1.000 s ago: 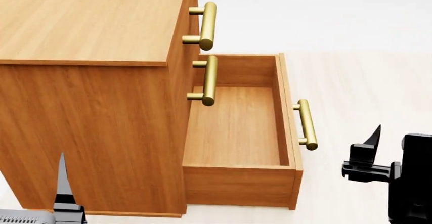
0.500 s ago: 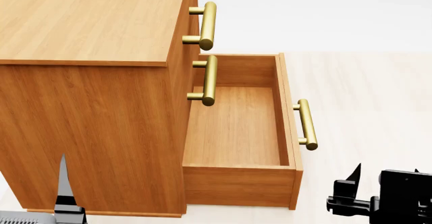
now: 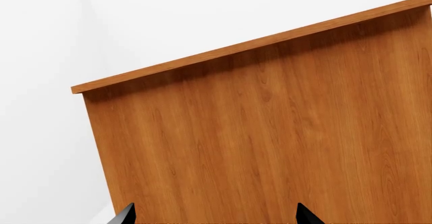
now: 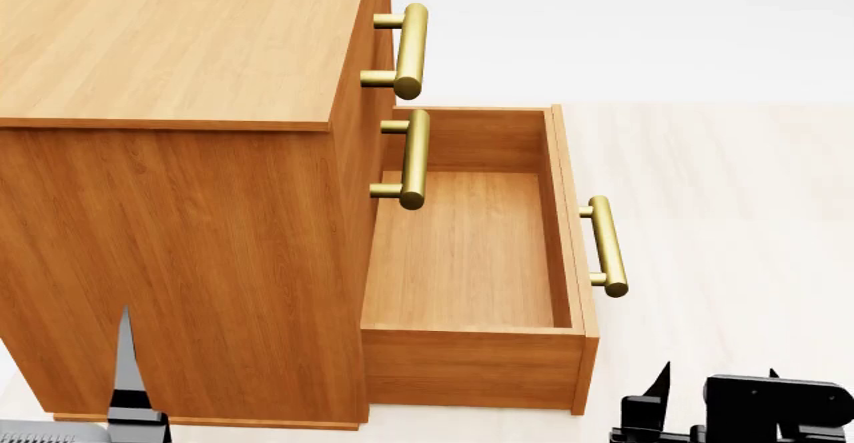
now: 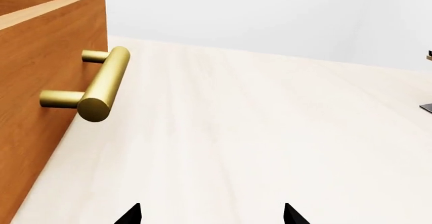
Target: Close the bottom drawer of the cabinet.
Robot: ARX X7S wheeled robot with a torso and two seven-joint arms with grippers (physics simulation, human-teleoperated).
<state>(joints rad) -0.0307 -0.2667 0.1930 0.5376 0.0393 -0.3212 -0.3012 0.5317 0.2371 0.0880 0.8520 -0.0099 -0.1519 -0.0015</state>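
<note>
Right gripper (image 5: 210, 215): only two black fingertips (image 5: 130, 215) are seen in the right wrist view, spread wide apart with nothing between them. They are held over the pale wood-grain floor (image 5: 270, 133), near but clear of the brass cylindrical bar handle (image 5: 102, 83) on the front of the orange-brown wooden bottom drawer (image 5: 40, 82). In the head view this gripper (image 4: 667, 413) is seen low at the right edge, beside the drawer's front corner, not touching it.

Left gripper (image 3: 212, 216): two black fingertips (image 3: 304, 215) are seen in the left wrist view, also spread wide, empty. They are pointed at the flat side panel of the boxy orange-brown wood-grain cabinet (image 3: 270, 133); contact cannot be judged. In the head view one dark finger (image 4: 128, 363) is seen against the same panel.

Bottom drawer (image 4: 467, 263): pulled well out of the cabinet (image 4: 174, 223), its interior exposed and nothing seen inside. Its handle (image 4: 607, 246) is on the outer face, untouched.

The two upper drawers are set flush; their brass handles (image 4: 411, 51) (image 4: 414, 159) project above the drawer's inner end.
</note>
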